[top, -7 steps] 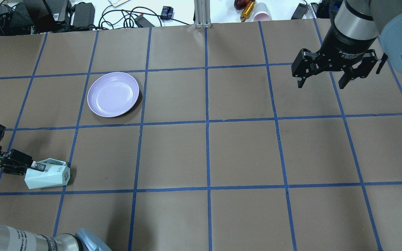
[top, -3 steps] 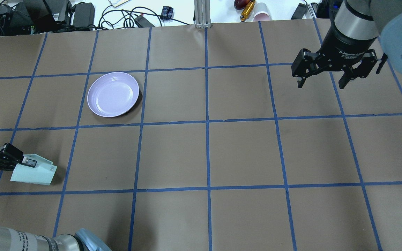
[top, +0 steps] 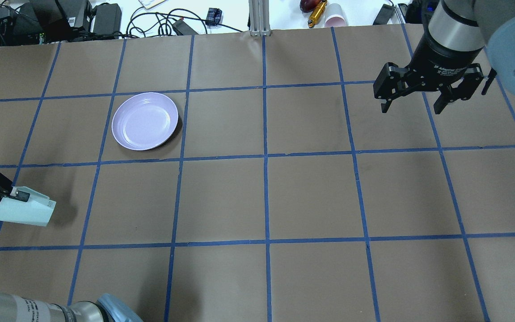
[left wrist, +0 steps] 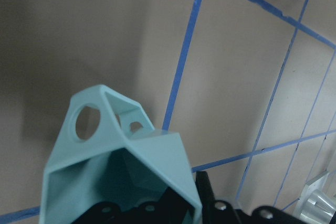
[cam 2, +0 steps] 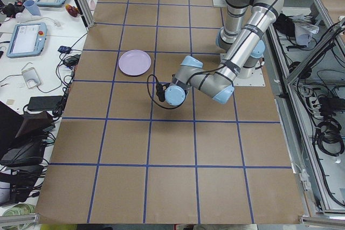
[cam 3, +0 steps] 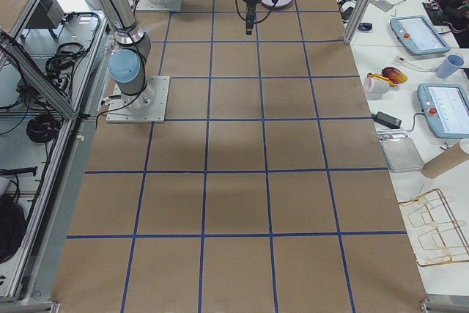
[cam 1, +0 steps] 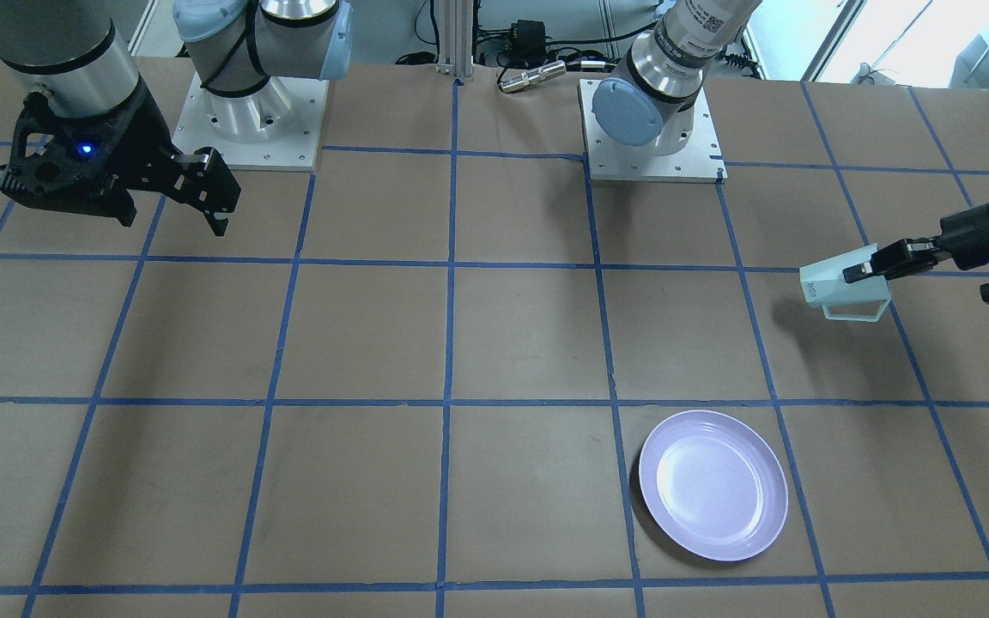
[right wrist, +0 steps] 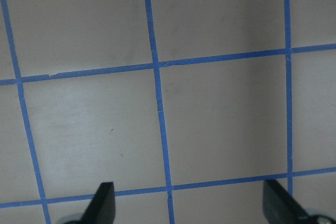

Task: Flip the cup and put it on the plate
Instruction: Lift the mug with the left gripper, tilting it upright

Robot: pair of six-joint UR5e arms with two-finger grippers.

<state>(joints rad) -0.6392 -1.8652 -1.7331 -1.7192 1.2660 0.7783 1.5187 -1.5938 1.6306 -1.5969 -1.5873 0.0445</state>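
The pale mint-green cup point(top: 27, 211) lies on its side in the air at the table's left edge, over its shadow. My left gripper point(top: 16, 196) is shut on its rim, one finger inside the mouth. The front-facing view shows the cup point(cam 1: 838, 288) held level by the left gripper point(cam 1: 874, 263), handle downward. The left wrist view looks into the cup point(left wrist: 121, 166), teal inside. The lavender plate point(top: 145, 120) sits empty, farther out and to the right of the cup; it also shows in the front-facing view point(cam 1: 712, 485). My right gripper point(top: 411, 105) hangs open and empty at the far right.
Cables, power bricks and small items point(top: 105, 18) lie beyond the table's far edge, with an aluminium post point(top: 259, 18) at its middle. The two arm bases point(cam 1: 245, 112) point(cam 1: 649, 129) stand at the robot's side. Blue tape lines grid the brown table.
My left gripper has carried the cup leftward and farther from the table front, and its shadow has separated from it. The right arm and the plate have not moved.
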